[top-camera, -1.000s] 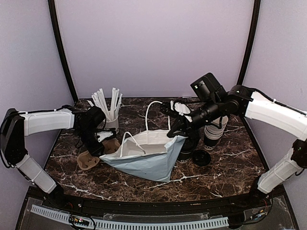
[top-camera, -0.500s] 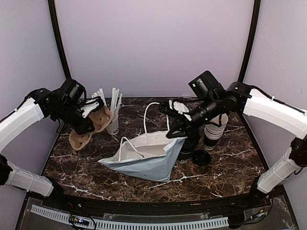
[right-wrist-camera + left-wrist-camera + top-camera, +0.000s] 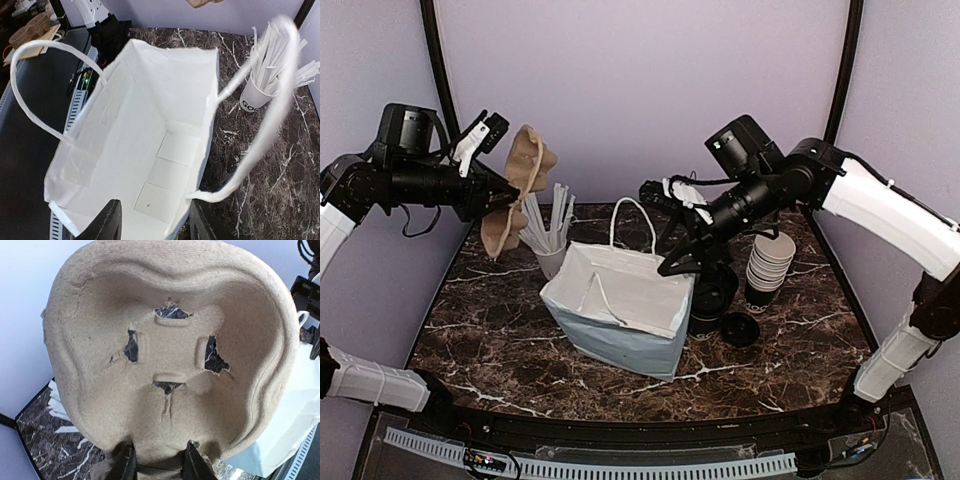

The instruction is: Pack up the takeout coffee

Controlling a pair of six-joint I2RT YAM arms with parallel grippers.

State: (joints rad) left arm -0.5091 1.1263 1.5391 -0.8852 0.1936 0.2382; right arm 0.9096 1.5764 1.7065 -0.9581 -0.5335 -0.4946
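Note:
The takeout coffee [image 3: 712, 300], a dark cup, stands just right of the white paper bag [image 3: 620, 310] and is partly hidden by my right gripper. The bag stands upright and open, and the right wrist view looks down into its empty inside [image 3: 150, 125]. My right gripper [image 3: 672, 263] hangs over the bag's right rim with its jaws apart [image 3: 152, 220]; the rim and one handle lie by its right finger. My left gripper [image 3: 498, 195] is raised high at the left, shut on the middle of a brown pulp cup carrier [image 3: 170, 340].
A stack of lidless cups [image 3: 767, 262] and a loose black lid [image 3: 740, 329] sit right of the bag. A white cup of paper-wrapped sticks [image 3: 548, 240] stands behind the bag's left side, under the raised carrier [image 3: 520, 190]. Purple walls enclose the marble table [image 3: 490, 330].
The bag has gone from lying slumped to standing upright. My right gripper's jaws have opened at its rim. My left arm has lifted the carrier from the table up high.

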